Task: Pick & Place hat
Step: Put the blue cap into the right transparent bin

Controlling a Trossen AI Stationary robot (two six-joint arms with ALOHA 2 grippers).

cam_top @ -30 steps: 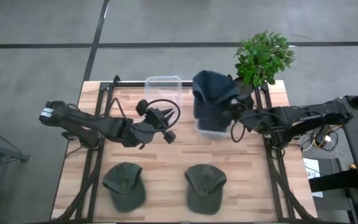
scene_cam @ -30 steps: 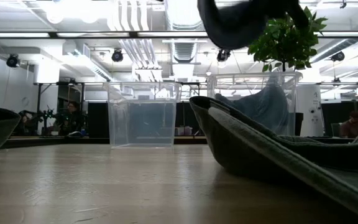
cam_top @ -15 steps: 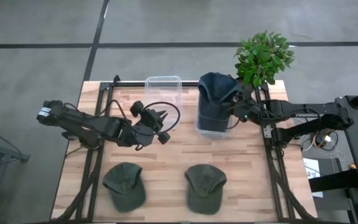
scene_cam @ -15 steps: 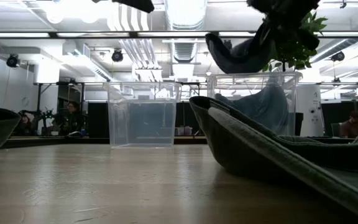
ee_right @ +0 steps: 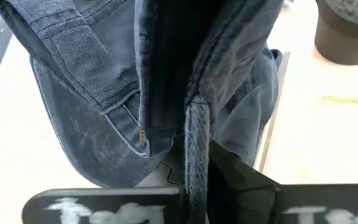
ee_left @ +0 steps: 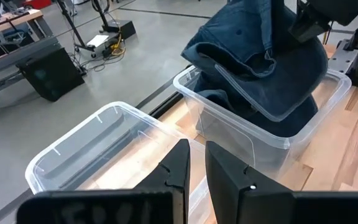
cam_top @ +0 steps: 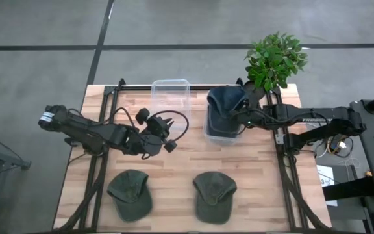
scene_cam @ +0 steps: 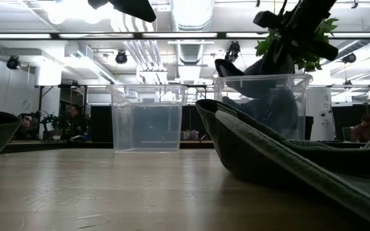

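A blue denim hat (cam_top: 224,104) sits in the right clear bin (cam_top: 208,133), on top of another blue hat (ee_left: 229,102). My right gripper (cam_top: 242,117) hangs over that bin's right side, shut on the top hat. My left gripper (cam_top: 163,138) hovers nearly shut over the middle of the table, near the empty left clear bin (cam_top: 171,91), touching nothing. Two green hats (cam_top: 130,193) (cam_top: 214,195) lie crown down on the table's near part. My right gripper pinches a fold of the blue hat's cloth next to its back strap (ee_right: 195,143); the cloth hides the fingertips. It comes from the table's right, slanting down. The hat hangs into the bin, its brim (scene_cam: 229,67) still above the rim.
A potted plant (cam_top: 274,60) stands at the far right corner, just behind the right bin. Bare wood (cam_top: 193,156) lies between the bins and the green hats. Both arms' mounts run along the table's left and right edges.
My right gripper has moved down, lowering the blue hat from well above the bin into it. It has stayed shut on the hat. My left gripper has drawn back a little toward the table's left edge.
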